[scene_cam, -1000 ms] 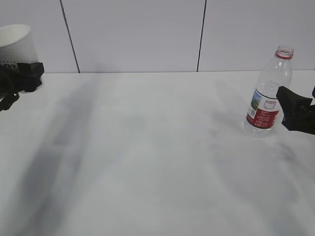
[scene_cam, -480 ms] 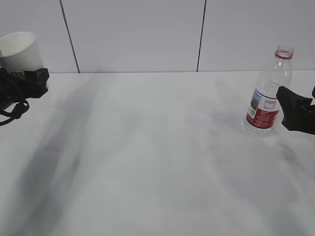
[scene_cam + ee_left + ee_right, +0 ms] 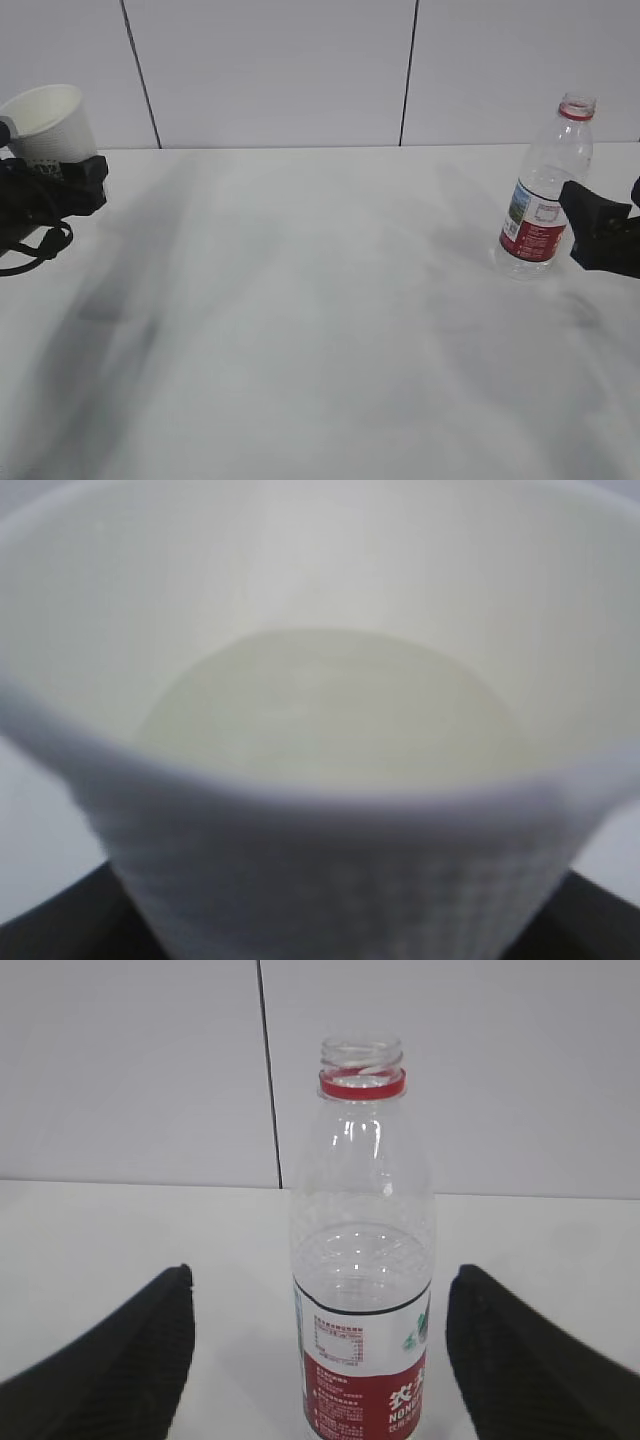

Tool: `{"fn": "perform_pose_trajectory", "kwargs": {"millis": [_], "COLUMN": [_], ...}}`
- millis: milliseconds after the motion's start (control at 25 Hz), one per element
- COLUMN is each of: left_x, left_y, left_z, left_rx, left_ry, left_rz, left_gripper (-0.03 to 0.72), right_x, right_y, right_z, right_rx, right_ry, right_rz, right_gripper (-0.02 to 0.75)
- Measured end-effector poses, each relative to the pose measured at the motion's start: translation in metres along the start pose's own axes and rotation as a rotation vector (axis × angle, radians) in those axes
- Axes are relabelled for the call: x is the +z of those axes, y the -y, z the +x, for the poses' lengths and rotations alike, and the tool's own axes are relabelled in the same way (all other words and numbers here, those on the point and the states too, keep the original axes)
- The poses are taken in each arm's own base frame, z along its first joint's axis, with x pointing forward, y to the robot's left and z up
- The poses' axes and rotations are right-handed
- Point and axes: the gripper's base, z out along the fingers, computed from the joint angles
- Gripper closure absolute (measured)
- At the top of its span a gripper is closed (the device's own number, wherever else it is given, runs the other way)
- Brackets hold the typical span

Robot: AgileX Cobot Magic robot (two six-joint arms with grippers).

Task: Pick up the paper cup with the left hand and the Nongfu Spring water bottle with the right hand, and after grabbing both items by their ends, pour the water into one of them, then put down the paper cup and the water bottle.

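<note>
Left end effector (image 3: 70, 185) grips the paper cup (image 3: 48, 122); right wrist shows fingers (image 3: 120, 1360) spread around the bottle (image 3: 362, 1260).

At the left edge of the exterior frame, the paper cup (image 3: 48, 122) has travelled rightward and a little lower than it was a second ago, so that more of it is now inside the frame. Its open mouth still tips toward the upper left, much as it did earlier. The left tool (image 3: 70, 185) holding it has come further in from the left edge as well, and more of its looped black cable (image 3: 30, 250) now shows below it.
</note>
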Motion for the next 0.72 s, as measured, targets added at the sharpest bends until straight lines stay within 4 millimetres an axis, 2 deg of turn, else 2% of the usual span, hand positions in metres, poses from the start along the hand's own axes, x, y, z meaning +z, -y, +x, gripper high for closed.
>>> {"fn": "perform_pose_trajectory", "kwargs": {"millis": [160,520,720], "left_x": [0.007,0.026,0.034], "left_y": [-0.001,-0.001,-0.003], "left_z": [0.008,0.004,0.018], "left_rx": [0.0,0.0,-0.001], "left_ry": [-0.012,0.014,-0.015], "left_rz": [-0.001,0.0,-0.003], "left_gripper": [0.15,0.15,0.151], "right_x": [0.0,0.0,0.0], "right_y": [0.0,0.0,0.0], "right_z": [0.0,0.001,0.002], "right_rx": [0.0,0.0,0.0], "right_ry": [-0.003,-0.008,-0.017], "right_rz": [0.0,0.0,0.0], "right_gripper": [0.15,0.15,0.15]}}
